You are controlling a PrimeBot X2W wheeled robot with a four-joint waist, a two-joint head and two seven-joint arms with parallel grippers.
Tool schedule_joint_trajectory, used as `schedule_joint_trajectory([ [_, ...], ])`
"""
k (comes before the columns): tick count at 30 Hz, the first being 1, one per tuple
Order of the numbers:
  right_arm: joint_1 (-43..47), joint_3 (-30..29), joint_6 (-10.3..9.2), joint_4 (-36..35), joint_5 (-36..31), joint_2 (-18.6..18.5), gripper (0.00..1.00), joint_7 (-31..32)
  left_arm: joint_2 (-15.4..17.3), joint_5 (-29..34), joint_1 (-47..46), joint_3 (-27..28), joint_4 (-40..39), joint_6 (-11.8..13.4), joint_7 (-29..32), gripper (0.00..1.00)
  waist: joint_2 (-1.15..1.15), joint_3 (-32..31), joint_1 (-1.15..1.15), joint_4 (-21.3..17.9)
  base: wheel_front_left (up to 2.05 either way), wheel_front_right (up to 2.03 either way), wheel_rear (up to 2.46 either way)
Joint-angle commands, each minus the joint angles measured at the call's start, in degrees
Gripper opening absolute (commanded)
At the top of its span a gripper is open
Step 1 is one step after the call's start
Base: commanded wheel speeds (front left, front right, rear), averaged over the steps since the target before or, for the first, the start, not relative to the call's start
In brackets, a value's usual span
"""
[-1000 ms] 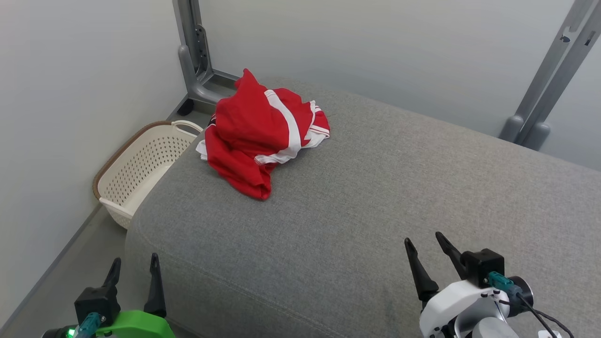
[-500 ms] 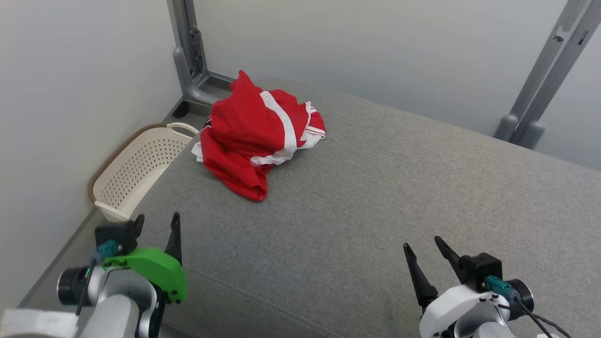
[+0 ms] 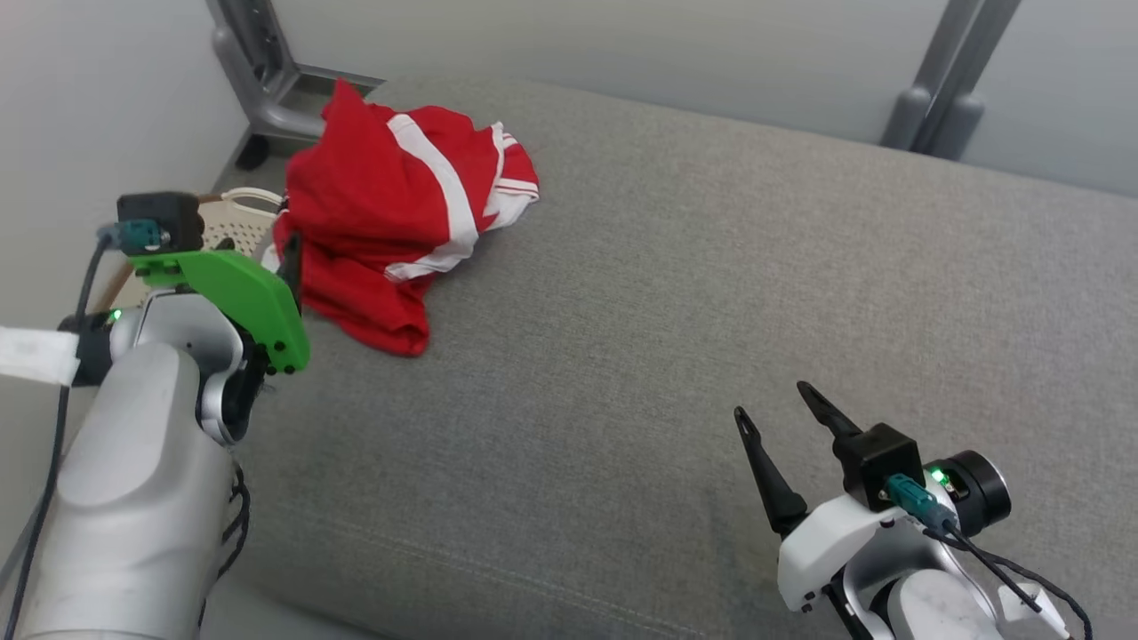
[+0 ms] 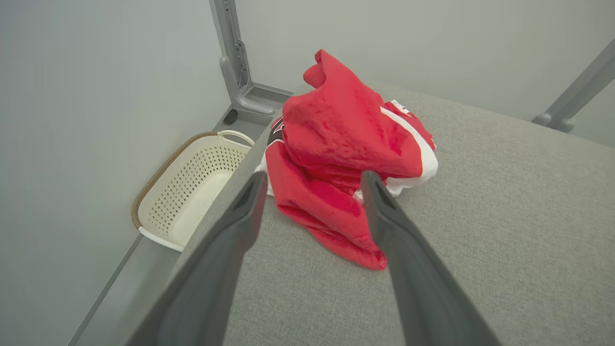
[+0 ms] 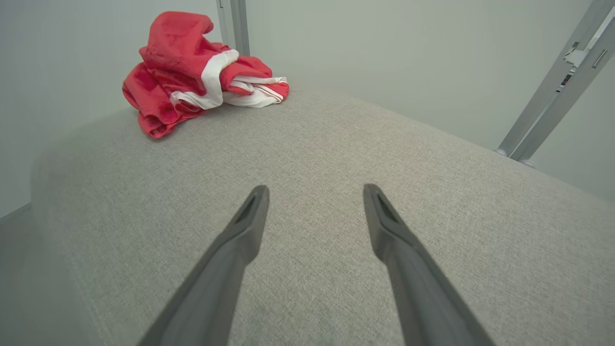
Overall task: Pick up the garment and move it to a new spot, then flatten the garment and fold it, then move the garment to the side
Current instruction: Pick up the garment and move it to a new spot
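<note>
The garment (image 3: 391, 213) is a crumpled red piece with white stripes, heaped at the far left corner of a grey cushion (image 3: 676, 267). My left gripper (image 3: 258, 242) hovers open just short of the heap's near left side, touching nothing. In the left wrist view its fingers (image 4: 313, 175) frame the garment (image 4: 346, 129), which lies a little beyond them. My right gripper (image 3: 772, 400) stands open over bare cushion at the near right, far from the cloth. The right wrist view has that gripper (image 5: 315, 187) empty, with the garment (image 5: 182, 62) at the far left.
A cream perforated basket (image 4: 192, 187) sits on the floor against the cushion's left edge, below the garment, and part of the basket (image 3: 238, 203) is behind my left arm. Grey metal posts stand at the back left (image 3: 258, 62) and back right (image 3: 942, 80). Pale walls close in behind and left.
My left arm has risen and reached forward to the garment's near side, still open. The head camera has tilted, shifting the whole picture. The right gripper has kept its place.
</note>
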Motion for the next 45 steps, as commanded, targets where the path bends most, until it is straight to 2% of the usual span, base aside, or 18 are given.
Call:
schedule_joint_trajectory([
  [1, 0.7, 0.1, -0.04, -1.4, -0.7, -0.2, 1.0, 0.9, 0.1, -0.3, -2.1, 0.0, 1.0, -0.3, 0.6, 1.0, 0.0, 8.0, 0.0, -6.6, 0.0, 0.0, 0.0],
  [6, 2.5, -0.6, -0.04, -5.5, -2.1, -0.2, 1.0, 3.0, 0.0, 0.8, -7.2, -1.5, 5.1, -0.4, 2.5, 1.0, 0.0, 11.3, 0.0, -7.7, 0.0, 0.0, 0.0],
  [13, 3.4, -0.1, -0.04, -7.7, -1.6, -0.2, 1.0, 3.4, 0.2, 1.5, -11.1, -0.8, 9.7, 3.7, 1.2, 1.0, 0.0, 13.4, 0.0, -8.4, 0.0, 0.0, 0.0],
  [24, 3.9, 1.8, -0.04, -7.2, -1.5, -0.2, 1.0, 3.8, 2.8, 2.0, -12.9, 0.3, 14.7, 7.5, -2.5, 1.0, 0.0, 13.5, 0.0, -10.8, 0.0, 0.0, 0.0],
  [25, 3.7, 1.8, -0.04, -7.3, -1.6, -0.2, 1.0, 3.9, 3.2, 2.1, -13.3, 0.4, 15.0, 7.8, -3.0, 0.89, 0.0, 13.8, 0.0, -11.1, 0.0, 0.0, 0.0],
  [26, 3.5, 1.8, -0.04, -7.4, -1.7, -0.2, 1.0, 3.9, 3.4, 2.0, -13.5, 0.5, 15.3, 7.9, -3.2, 0.46, 0.0, 14.0, 0.0, -11.3, 0.0, 0.0, 0.0],
  [27, 3.3, 1.8, -0.04, -7.4, -1.8, -0.2, 1.0, 3.9, 3.5, 1.9, -13.5, 0.5, 15.8, 7.9, -3.2, 0.29, 0.0, 14.2, 0.0, -11.6, 0.0, 0.0, 0.0],
  [28, 3.2, 1.9, -0.04, -7.4, -1.7, -0.2, 1.0, 3.9, 3.6, 1.8, -13.6, 0.5, 16.2, 7.8, -3.2, 0.0, 0.0, 14.3, 0.0, -11.9, 0.0, 0.0, 0.0],
  [37, 2.3, 0.6, -0.04, -7.3, -1.6, -0.2, 1.0, 3.7, 4.2, 1.6, -15.3, -0.1, 18.8, 7.0, -4.9, 0.0, 0.0, 15.5, 0.0, -12.1, 0.0, 0.0, 0.0],
  [45, 1.5, 0.3, -0.04, -4.9, 0.3, -0.2, 1.0, 2.0, 3.3, 1.9, -16.5, -0.9, 18.7, 6.1, -8.9, 0.0, 0.0, 11.8, 0.0, -11.5, 0.0, 0.0, 0.0],
])
